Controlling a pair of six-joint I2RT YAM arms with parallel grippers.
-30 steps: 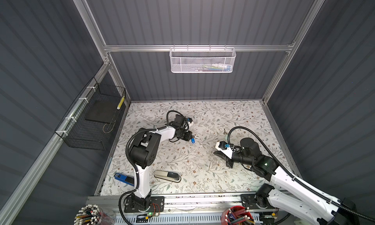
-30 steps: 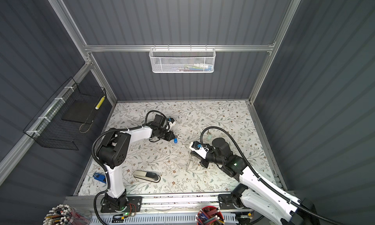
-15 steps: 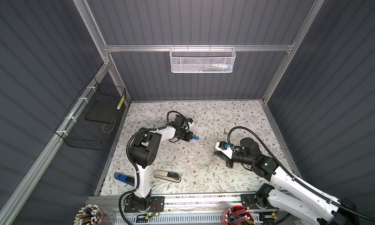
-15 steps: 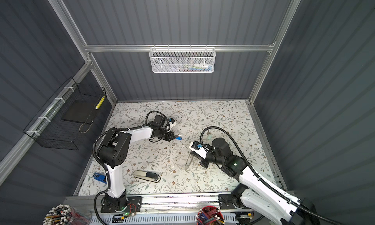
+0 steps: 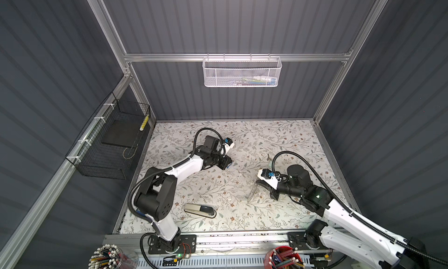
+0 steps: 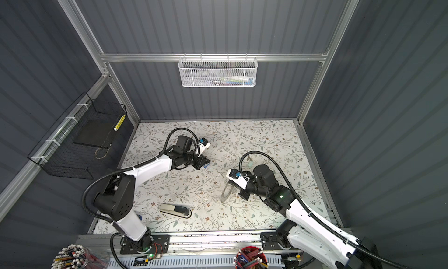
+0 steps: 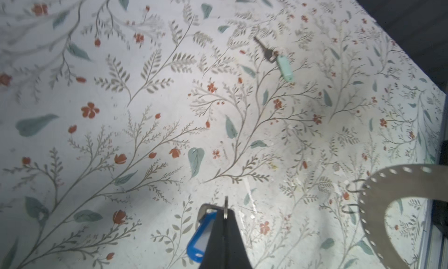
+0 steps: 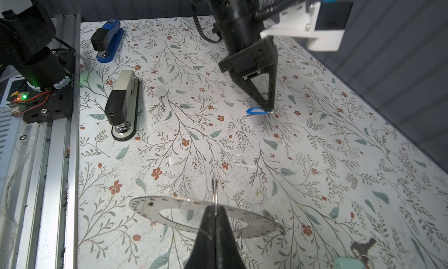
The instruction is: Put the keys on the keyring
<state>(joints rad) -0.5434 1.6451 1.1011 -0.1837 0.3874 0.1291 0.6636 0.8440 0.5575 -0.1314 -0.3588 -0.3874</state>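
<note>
Left end effector (image 7: pixel 224 213): pinched shut on the blue-tagged key (image 7: pixel 201 238) by its small ring; the tag sticks out sideways from the jaw tips.
Right end effector (image 8: pixel 215 213): clamped on the keyring (image 8: pixel 150 207) band.
Keyring: thin tilted sliver in both top views; holed band plain only in the wrist views.
Mint-tagged key (image 7: pixel 283 61): flat on the worktop (image 7: pixel 145 110), blade and tag in line.

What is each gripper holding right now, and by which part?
The left gripper pinches the blue-tagged key by the small metal loop at its head. The right gripper pinches the keyring by its flat band.
</note>
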